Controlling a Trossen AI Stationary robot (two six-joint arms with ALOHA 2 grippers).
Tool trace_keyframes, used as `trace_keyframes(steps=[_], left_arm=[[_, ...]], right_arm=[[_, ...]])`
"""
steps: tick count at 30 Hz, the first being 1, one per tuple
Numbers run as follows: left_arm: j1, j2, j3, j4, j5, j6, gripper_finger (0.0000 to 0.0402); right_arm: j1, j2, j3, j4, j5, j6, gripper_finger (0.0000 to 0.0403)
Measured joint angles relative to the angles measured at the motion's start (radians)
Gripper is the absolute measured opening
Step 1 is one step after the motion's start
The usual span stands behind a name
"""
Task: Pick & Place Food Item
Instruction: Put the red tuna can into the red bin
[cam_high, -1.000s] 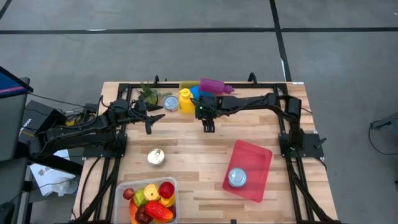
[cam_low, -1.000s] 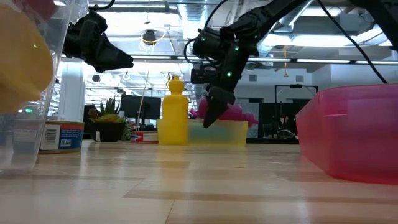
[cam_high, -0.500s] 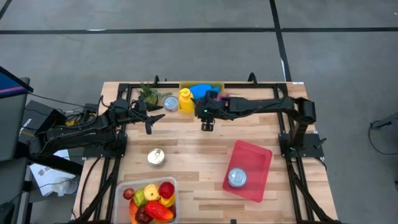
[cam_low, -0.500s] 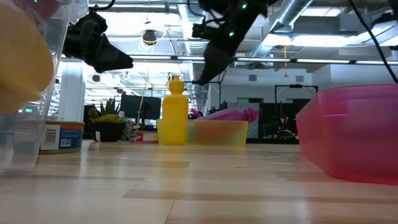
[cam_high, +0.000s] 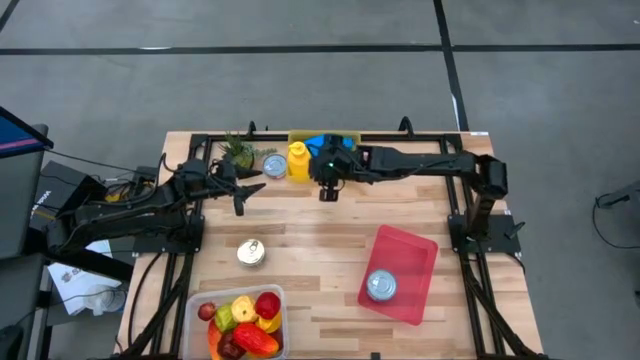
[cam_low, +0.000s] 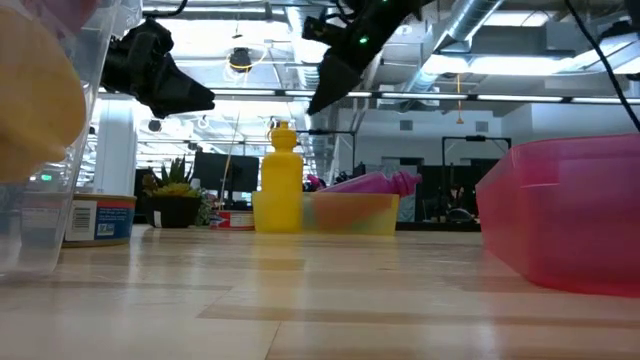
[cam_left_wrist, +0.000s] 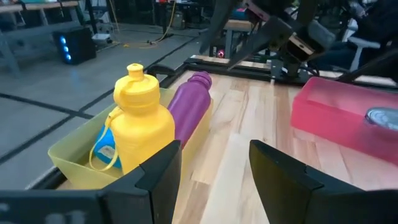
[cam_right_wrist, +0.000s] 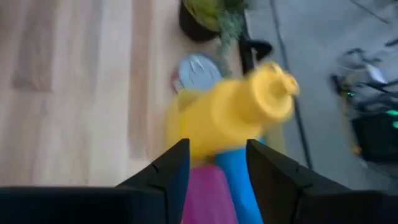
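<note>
Since the earlier frame, the right gripper (cam_high: 327, 188) has released the purple bottle (cam_left_wrist: 189, 112) and risen; its jaws are parted and empty. The bottle lies in the yellow bin (cam_left_wrist: 74, 155) at the table's (cam_high: 320, 250) far edge, beside the yellow bottle (cam_high: 298, 160). The left gripper (cam_high: 243, 198) hovers nearby, open, holding nothing.

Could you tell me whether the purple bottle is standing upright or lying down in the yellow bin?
Lying down: the purple bottle rests lengthwise in the yellow bin, beside the upright yellow bottle.
</note>
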Motion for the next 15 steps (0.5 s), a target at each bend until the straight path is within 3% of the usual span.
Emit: trace_keyframes(steps=[3, 8, 15], left_arm=[[0.0, 0.03, 0.0, -0.013, -0.001, -0.025, 0.0181], [0.0, 0.139, 0.018, -0.007, -0.025, -0.028, 0.0183], [0.0, 0.16, 0.05, -0.003, -0.034, 0.006, 0.0202]], right_arm=[[0.003, 0.037, 0.028, -0.004, -0.066, 0.007, 0.0128], [0.025, 0.07, 0.037, -0.01, -0.077, -0.077, 0.0116], [0.017, 0.127, 0.036, 0.037, -0.13, -0.267, 0.0158]])
